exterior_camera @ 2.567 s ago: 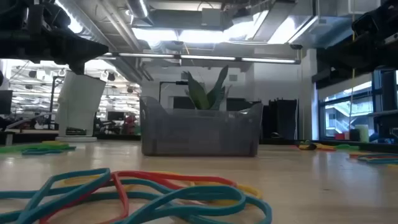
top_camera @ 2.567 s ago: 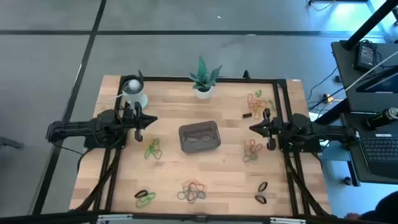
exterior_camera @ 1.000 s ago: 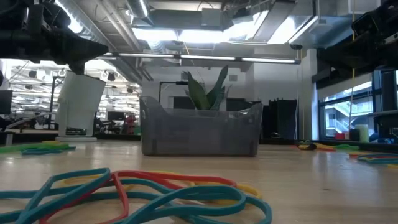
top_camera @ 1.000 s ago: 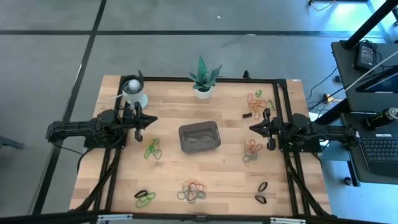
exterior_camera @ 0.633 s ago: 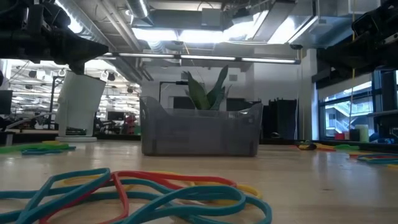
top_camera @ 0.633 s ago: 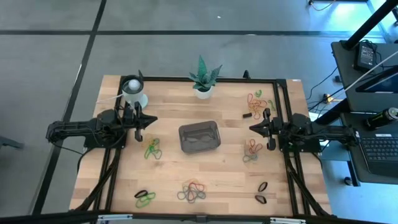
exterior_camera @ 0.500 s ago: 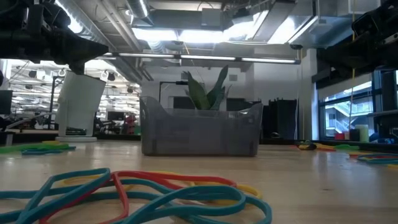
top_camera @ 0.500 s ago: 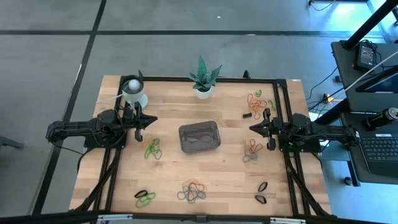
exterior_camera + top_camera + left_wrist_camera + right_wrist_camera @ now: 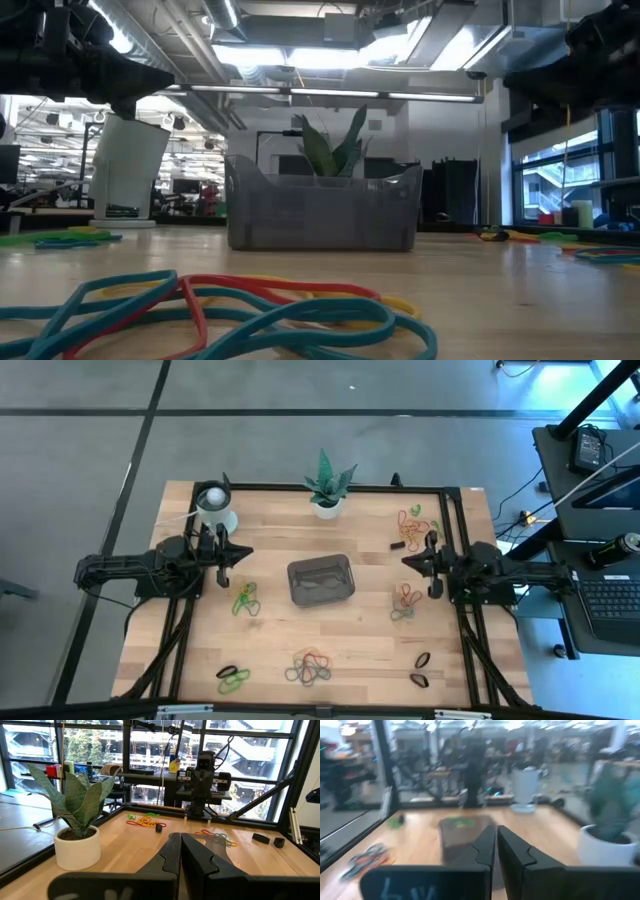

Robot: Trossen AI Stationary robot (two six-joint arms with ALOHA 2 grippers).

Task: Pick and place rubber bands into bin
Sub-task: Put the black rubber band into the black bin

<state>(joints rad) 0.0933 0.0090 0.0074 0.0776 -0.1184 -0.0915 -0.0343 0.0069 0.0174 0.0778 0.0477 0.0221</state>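
Note:
The dark grey bin (image 9: 320,581) stands on the wooden table's middle; in the low view the bin (image 9: 320,215) sits behind a near tangle of rubber bands (image 9: 230,310). Rubber bands lie in loose heaps: green ones (image 9: 245,600) left of the bin, mixed ones (image 9: 311,667) near the front edge, others (image 9: 405,600) right of the bin and more (image 9: 412,520) at the far right. My left gripper (image 9: 226,554) hovers shut over the table's left side, its fingers (image 9: 172,851) together. My right gripper (image 9: 428,558) hovers shut over the right side, pointing toward the bin (image 9: 465,837).
A potted plant (image 9: 325,485) stands at the far edge and a white cup (image 9: 213,505) at the far left. Black bands (image 9: 420,665) lie at the front right, green and black ones (image 9: 232,678) at the front left. A black frame (image 9: 455,540) rims the table.
My right gripper has turned a little in place over the table's right side, and its wrist view is blurred by the motion. The left gripper, the bin and the rubber bands have stayed where they were.

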